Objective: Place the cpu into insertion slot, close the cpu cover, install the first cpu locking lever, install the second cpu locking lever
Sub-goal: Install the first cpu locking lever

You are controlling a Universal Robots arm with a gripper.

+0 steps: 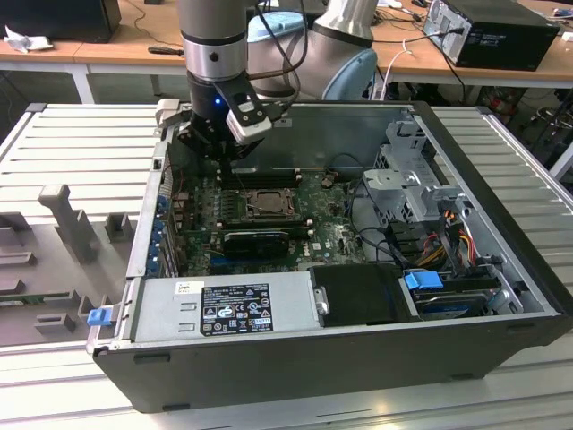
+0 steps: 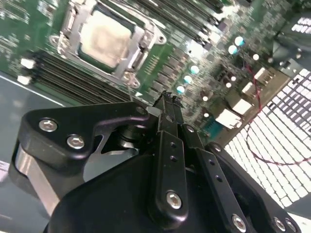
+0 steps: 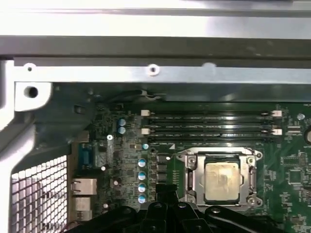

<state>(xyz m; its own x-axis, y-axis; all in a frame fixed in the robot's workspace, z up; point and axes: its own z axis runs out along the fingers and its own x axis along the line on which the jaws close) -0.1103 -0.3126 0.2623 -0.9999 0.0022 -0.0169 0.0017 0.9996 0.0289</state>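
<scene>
In the first wrist view, the cpu (image 3: 222, 180), a small flat square chip with a pale silvery-grey metal top, sits inside the insertion slot (image 3: 253, 200), a square dark socket rimmed with silvery metal. The cpu cover (image 3: 221, 158), a thin silvery metal frame plate with a wide central window, lies flat around the chip, whose top shows through the window. Whether the locking levers are latched cannot be made out.

Just beside the socket run the long narrow black memory slots (image 3: 209, 124). A row of small blue-topped round capacitors (image 3: 142, 174) stands on the green circuit board (image 3: 286, 179) between the socket and the white perforated rear grille (image 3: 39, 189).

In the second wrist view, the black two-fingered gripper (image 2: 167, 100) has its jaws pressed together at the tips, with nothing between them. It hangs over the board near the socket, apart from the chip.

In the exterior view, the gripper (image 1: 221, 161) is above the memory slots inside the open dark computer case (image 1: 358, 358). The case also holds a grey boxy power supply (image 1: 224, 305) with a label and a silvery metal drive cage (image 1: 407, 179). It rests on a pale grey ribbed table (image 1: 81, 143).
</scene>
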